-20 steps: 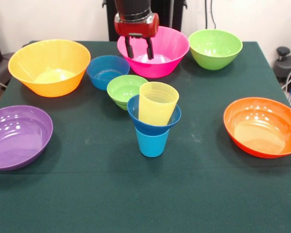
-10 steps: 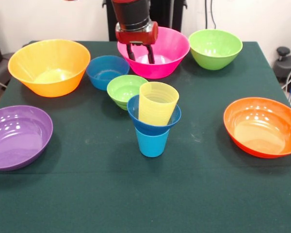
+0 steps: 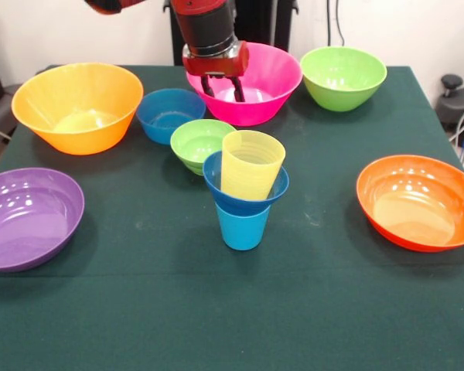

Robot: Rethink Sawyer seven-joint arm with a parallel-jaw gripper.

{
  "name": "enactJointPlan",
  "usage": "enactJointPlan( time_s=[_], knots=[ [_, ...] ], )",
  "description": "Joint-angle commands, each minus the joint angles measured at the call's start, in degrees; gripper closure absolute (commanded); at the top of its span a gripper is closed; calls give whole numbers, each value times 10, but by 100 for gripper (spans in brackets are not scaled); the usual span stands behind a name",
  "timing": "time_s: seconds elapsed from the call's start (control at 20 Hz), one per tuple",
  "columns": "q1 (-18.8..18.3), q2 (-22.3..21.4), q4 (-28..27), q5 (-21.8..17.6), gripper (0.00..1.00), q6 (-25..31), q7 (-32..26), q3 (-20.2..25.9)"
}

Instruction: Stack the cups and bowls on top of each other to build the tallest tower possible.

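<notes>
Yellow cup (image 3: 251, 165) leans rightward, mouth up, in the dark blue bowl (image 3: 245, 193); the jaws hang parted, empty.

The dark green table (image 3: 139, 309) carries 7 bowls directly, yellow-orange (image 3: 77, 104), purple (image 3: 27, 216), light blue (image 3: 170, 114), lime green (image 3: 201, 143), pink (image 3: 263, 81), green (image 3: 342, 77) and orange (image 3: 417, 201), plus 1 light blue cup (image 3: 242, 228) near its middle.

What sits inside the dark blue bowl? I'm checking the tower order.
The yellow cup stands in the dark blue bowl, tilted slightly. The bowl rests on the light blue cup. The yellow cup's base is hidden.
</notes>
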Motion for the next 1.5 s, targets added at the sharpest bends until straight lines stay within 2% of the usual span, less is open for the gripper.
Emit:
enactJointPlan(
  time_s=[0.05,0.5,0.85,0.95,1.3,1.5],
  knots=[
    [-10,9,-59,-39,0,4,-204,23],
    [-1,-89,26,52,0,45,-150,53],
    [-14,-142,54,119,0,76,-168,88],
    [-20,-144,48,129,0,88,-183,94],
    [-29,-133,-27,161,0,153,-251,111],
    [-39,-139,-35,169,0,165,-271,120]
  ],
)
